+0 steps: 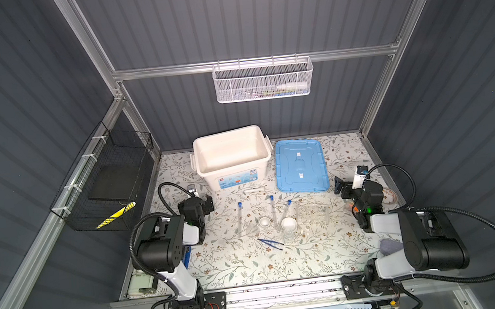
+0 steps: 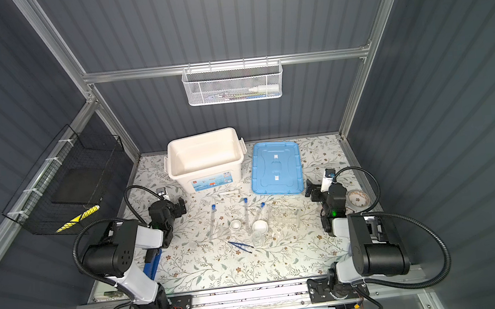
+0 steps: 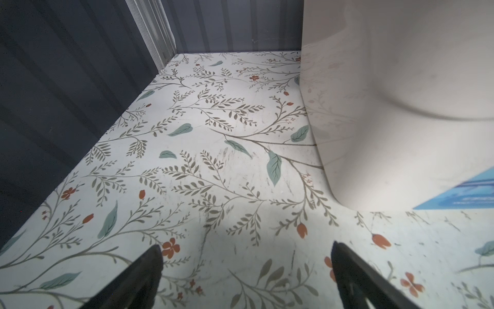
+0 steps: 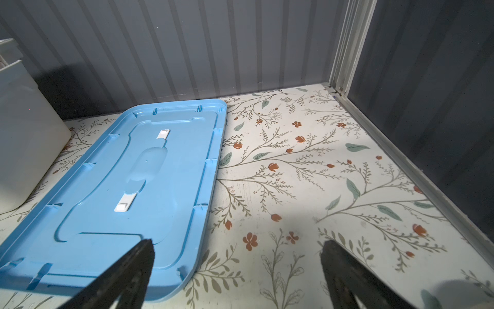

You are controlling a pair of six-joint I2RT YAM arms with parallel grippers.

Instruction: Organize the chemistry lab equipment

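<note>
Three blue-capped test tubes [image 1: 240, 219] [image 1: 273, 210] [image 1: 287, 210] lie mid-table in both top views. Beside them stand two white dishes [image 1: 264, 221] [image 1: 289, 225], a small clear flask [image 1: 288, 236] and blue tweezers [image 1: 270, 241]. The clear rack [image 1: 315, 215] is just right of them, and a white rod [image 1: 254, 190] lies in front of the bin. My left gripper [image 1: 206, 202] [image 3: 246, 247] hovers open left of the tubes, holding nothing. Right of the rack, my right gripper [image 1: 340, 188] [image 4: 237, 243] is open and empty beside the lid's corner.
An open white bin [image 1: 232, 156] [image 3: 401, 107] stands at the back, its blue lid [image 1: 300, 165] [image 4: 133, 187] flat beside it. A small patterned bowl [image 1: 389, 195] sits by the right wall. A white mesh basket [image 1: 264, 81] hangs on the back wall, a black wire basket [image 1: 109, 181] on the left.
</note>
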